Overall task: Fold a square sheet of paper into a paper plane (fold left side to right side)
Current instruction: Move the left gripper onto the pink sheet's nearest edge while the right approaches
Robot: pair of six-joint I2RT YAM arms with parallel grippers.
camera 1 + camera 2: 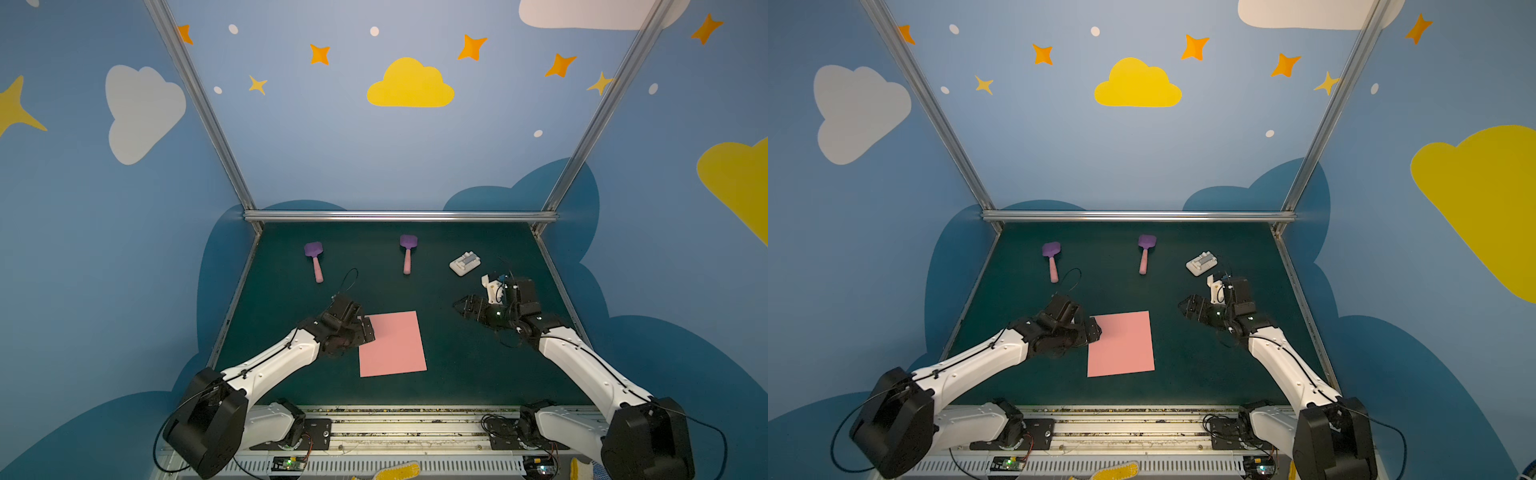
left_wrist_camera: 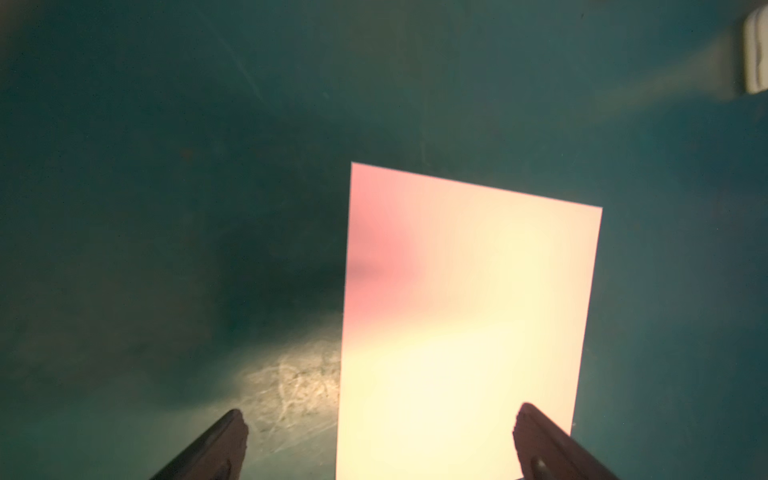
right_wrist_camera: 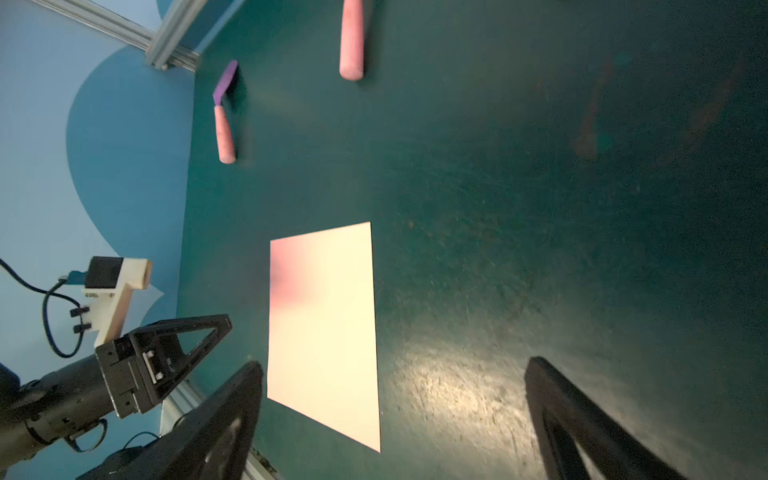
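Note:
The square sheet of paper [image 1: 392,345] [image 1: 1121,345] lies flat and unfolded on the dark green mat, salmon pink, near the front middle. My left gripper [image 1: 368,328] [image 1: 1094,330] stands open at the sheet's far left corner. In the left wrist view the left gripper [image 2: 380,415] has one finger over the sheet [image 2: 465,311] and one over bare mat. My right gripper [image 1: 459,305] [image 1: 1185,307] [image 3: 392,365] hangs open over the mat, right of the sheet [image 3: 322,328], holding nothing. No paper plane is in view.
Two purple spatulas with pink handles [image 1: 313,259] [image 1: 408,251] lie at the back of the mat. A small white plastic block [image 1: 465,263] [image 1: 1201,263] sits at the back right, just behind the right wrist. Aluminium rails [image 1: 399,216] frame the mat.

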